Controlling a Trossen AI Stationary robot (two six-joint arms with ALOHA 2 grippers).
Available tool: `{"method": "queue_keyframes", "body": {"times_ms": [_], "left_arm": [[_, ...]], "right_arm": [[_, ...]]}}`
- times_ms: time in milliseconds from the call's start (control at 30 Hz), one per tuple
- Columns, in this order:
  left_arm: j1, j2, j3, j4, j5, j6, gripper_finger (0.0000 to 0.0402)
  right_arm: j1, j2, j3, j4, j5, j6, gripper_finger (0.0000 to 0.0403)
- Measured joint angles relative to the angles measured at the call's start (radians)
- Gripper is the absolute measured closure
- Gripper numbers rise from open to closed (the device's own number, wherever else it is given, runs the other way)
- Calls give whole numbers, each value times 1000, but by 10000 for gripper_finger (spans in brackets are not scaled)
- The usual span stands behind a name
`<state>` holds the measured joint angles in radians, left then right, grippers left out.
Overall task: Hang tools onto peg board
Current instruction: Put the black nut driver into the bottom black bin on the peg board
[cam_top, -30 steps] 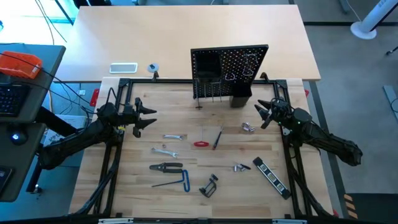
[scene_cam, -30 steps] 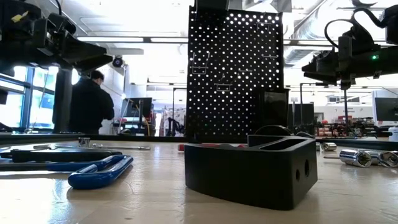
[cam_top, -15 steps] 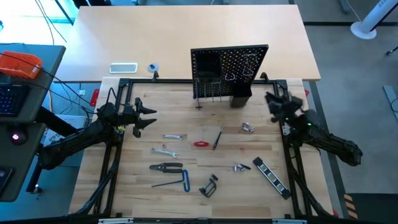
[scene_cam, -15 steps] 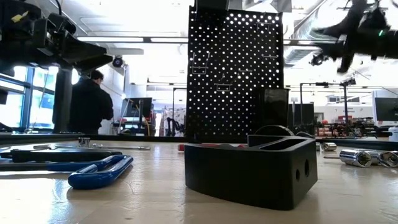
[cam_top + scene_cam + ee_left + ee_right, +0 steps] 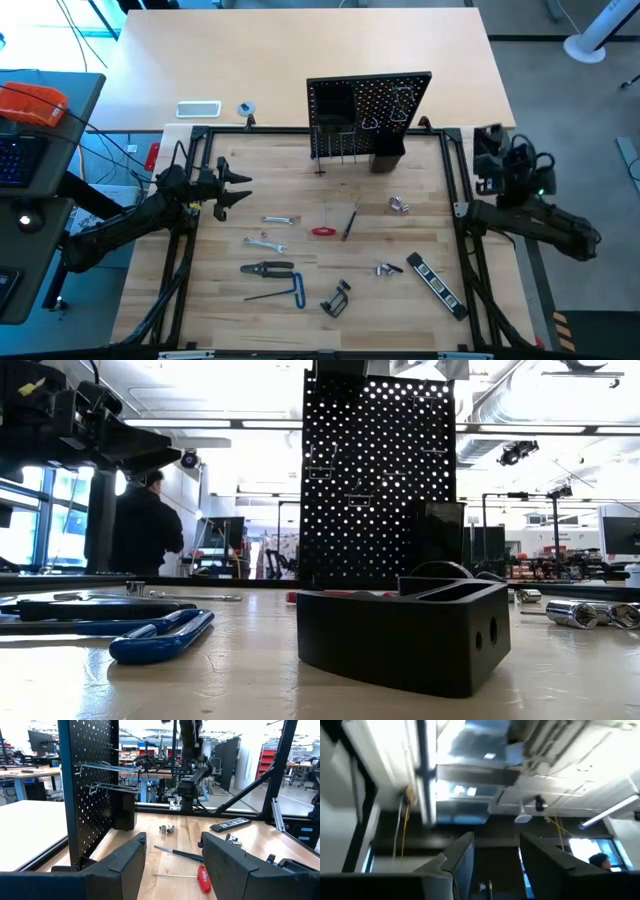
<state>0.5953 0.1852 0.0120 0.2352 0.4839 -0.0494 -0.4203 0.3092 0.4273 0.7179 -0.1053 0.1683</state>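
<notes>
1. The upright black perforated peg board (image 5: 368, 108) stands at twelve o'clock on the pale wooden table (image 5: 320, 310). Thin metal hooks and a small black bin (image 5: 388, 155) sit on its front. No tool looks hung on it yet, so every tool remains to be hung.
2. The left gripper (image 5: 238, 188) hovers at nine o'clock, released, with nothing between its dark fingers (image 5: 122, 865). Its wrist view faces the board's hooks edge-on.
3. The right gripper (image 5: 489, 152) sits at three o'clock, outside the table's frame. It is pointed up at the ceiling, spread apart and empty.
4. The tools lie scattered from the centre toward six o'clock:
   - black pliers (image 5: 268, 268) and a blue-handled hex key (image 5: 285, 293) at seven o'clock;
   - a black clamp (image 5: 336, 298) at six o'clock;
   - a black striped bar (image 5: 437, 283) at five o'clock.
5. Nearest the left gripper is a small silver wrench (image 5: 280, 219). It looks the sensible first pick.
6. My advice: grasp it at one end, so its ring stays free for a hook.
</notes>
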Motion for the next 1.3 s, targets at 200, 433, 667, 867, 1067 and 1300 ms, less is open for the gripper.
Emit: {"method": "queue_keyframes", "body": {"times_ms": [200, 433, 667, 867, 1067, 1300], "left_arm": [[0, 0, 0, 0, 0, 0, 218], [0, 0, 0, 0, 0, 0, 218], [0, 0, 0, 0, 0, 0, 218], [0, 0, 0, -3, 0, 0, 218], [0, 0, 0, -3, 0, 0, 218], [0, 0, 0, -3, 0, 0, 218]], "right_arm": [[0, 279, 370, -497, -124, -205, 247], [-1, 590, 739, -1157, -77, -373, 247], [-1, 758, 854, -1564, 4, -377, 247], [0, 778, 751, -1627, 28, -315, 247], [3, 775, 543, -1395, -84, -270, 247], [4, 777, 275, -795, -191, -182, 247]]}}
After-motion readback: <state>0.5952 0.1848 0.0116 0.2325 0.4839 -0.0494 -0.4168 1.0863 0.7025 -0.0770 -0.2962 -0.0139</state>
